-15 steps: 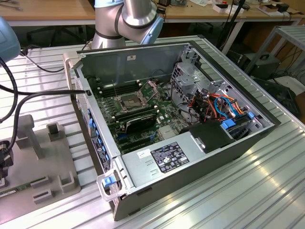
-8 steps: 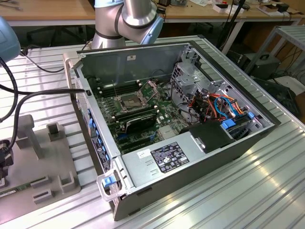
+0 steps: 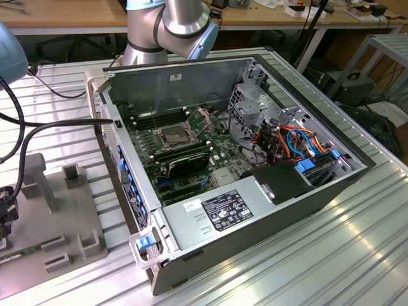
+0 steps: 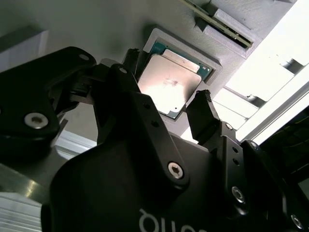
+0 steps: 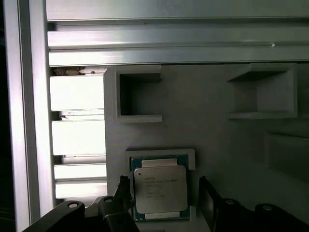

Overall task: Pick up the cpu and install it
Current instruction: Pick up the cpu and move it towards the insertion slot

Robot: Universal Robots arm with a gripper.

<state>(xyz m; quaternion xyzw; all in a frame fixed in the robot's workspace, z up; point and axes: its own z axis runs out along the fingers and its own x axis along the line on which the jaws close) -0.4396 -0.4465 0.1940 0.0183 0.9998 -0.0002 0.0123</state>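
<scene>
The cpu (image 5: 160, 191) is a small square chip with a dull silver top. It lies flat in a shallow recess of a grey holder plate (image 5: 207, 130). In both wrist views my gripper (image 5: 164, 189) is open just above it, one black fingertip (image 5: 123, 187) on each side of the chip, with a gap to either edge. The second wrist view shows the cpu (image 4: 170, 81) between the same fingers (image 4: 203, 104), with the gripper (image 4: 168, 77) not closed on it. In the exterior view the open computer case (image 3: 210, 210) holds the motherboard (image 3: 191, 150) with its dark square socket (image 3: 173, 134).
The grey holder plate (image 3: 70, 210) lies on the ribbed aluminium table (image 3: 331, 255) at the exterior view's left, with raised blocks (image 3: 73, 173) and a green memory stick (image 3: 22, 255). Black cables (image 3: 38, 124) cross above it. The arm's base (image 3: 166, 29) stands behind the case.
</scene>
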